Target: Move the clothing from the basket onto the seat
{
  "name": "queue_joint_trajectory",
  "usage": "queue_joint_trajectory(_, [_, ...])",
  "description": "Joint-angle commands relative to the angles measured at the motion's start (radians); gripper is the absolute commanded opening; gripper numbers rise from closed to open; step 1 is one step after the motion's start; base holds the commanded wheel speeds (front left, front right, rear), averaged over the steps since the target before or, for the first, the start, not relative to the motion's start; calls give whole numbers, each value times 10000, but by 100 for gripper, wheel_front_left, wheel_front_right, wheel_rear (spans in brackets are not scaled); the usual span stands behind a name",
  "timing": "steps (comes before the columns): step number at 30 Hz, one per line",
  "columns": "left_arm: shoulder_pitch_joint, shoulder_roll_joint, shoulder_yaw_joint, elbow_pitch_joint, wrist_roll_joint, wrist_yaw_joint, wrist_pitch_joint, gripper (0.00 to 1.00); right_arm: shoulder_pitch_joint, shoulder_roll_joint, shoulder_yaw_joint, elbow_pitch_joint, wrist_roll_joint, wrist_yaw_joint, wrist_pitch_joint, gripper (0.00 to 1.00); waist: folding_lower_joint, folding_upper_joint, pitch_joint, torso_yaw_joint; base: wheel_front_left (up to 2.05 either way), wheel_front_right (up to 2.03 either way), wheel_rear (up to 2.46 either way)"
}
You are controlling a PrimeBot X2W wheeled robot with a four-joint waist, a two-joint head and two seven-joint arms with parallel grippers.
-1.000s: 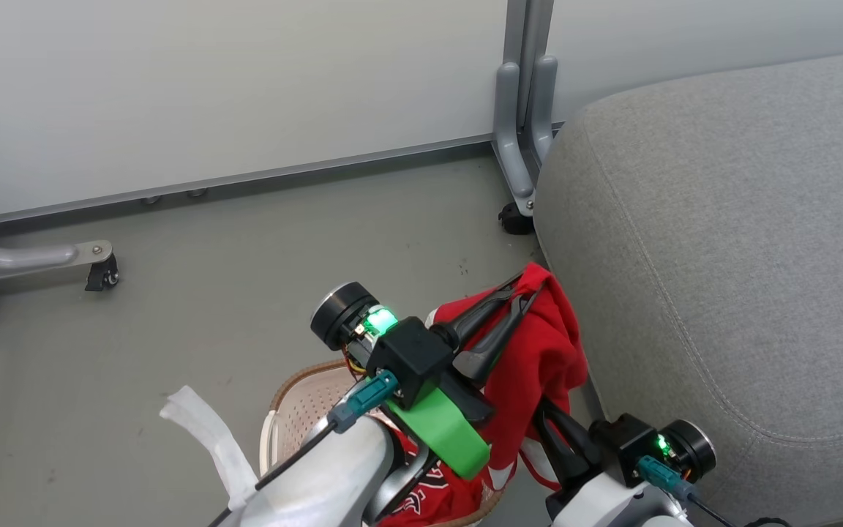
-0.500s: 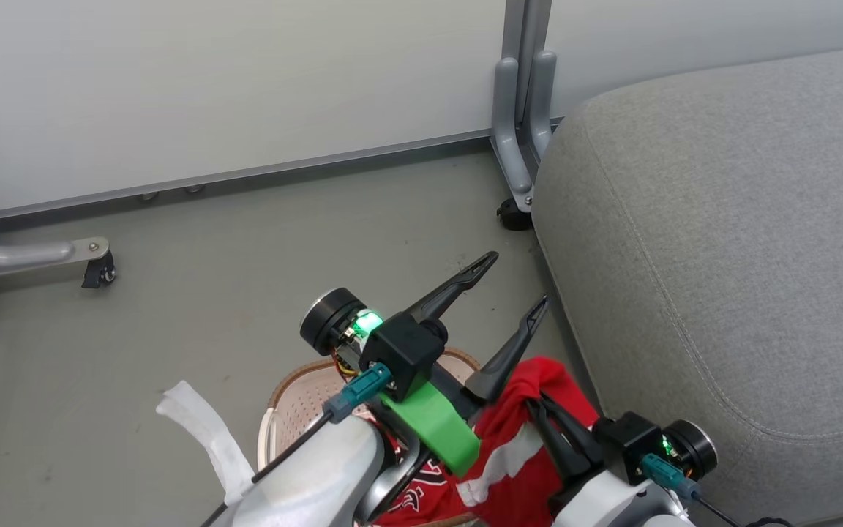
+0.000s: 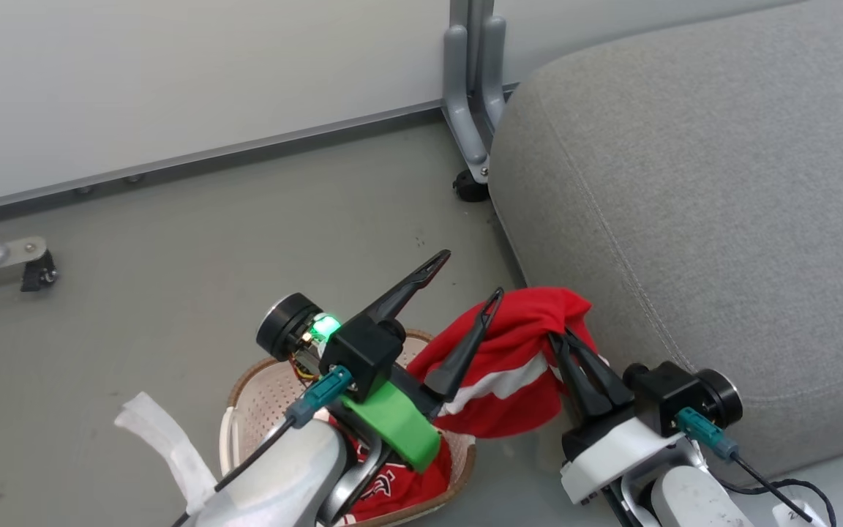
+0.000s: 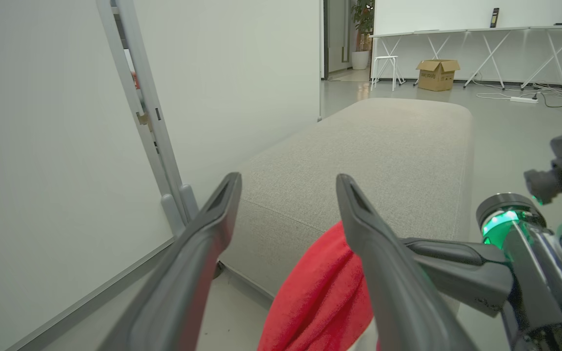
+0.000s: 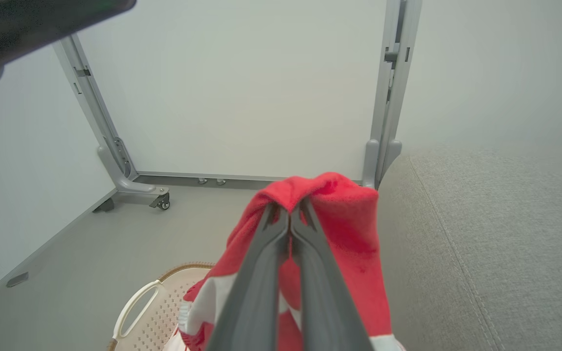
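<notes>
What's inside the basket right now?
A red lettered jersey lies in the basket. The left forearm covers much of its floor. The striped red garment hangs from the right gripper.

Pinched in the right gripper (image 3: 560,335): upper garment (image 3: 516,366), hanging to its left, just beside the left gripper (image 3: 471,274). Right of and beyond both: the seat (image 3: 685,219). Under the left gripper: the basket (image 3: 264,399), jersey (image 3: 392,487) inside.

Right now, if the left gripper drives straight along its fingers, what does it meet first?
The left gripper, jaws open, points at the near end of the seat; probably that first. The red garment hangs lower, beside the line. Depth is unclear.
</notes>
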Motion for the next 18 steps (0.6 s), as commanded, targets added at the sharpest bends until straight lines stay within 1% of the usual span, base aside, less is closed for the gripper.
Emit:
queue_joint_trajectory(1, [108,175,83,-34,122,78,-41,100,-124,59,-113,-148,-27,-1,-34,0,0,0,697,-725,0,0,0])
queue_joint_trajectory(5, [254,570,336,-99,183,308,-245,100,-196,150,-385,-498,-50,-1,-34,0,0,0,1247,-1427,0,0,0])
queue_joint_trajectory(11, [523,1173,812,-280,325,845,-503,100,-46,219,-872,-1078,11,-1,-34,0,0,0,1902,-2527,0,0,0])
queue_joint_trajectory(13, [643,1491,923,-406,412,941,-551,100,97,240,-1172,-1400,247,-1,-34,0,0,0,2224,-2989,0,0,0])
queue_joint_trajectory(18, [533,1900,793,-652,574,767,-326,100,63,249,-1646,-1877,617,-1,-34,0,0,0,2841,-3296,0,0,0])
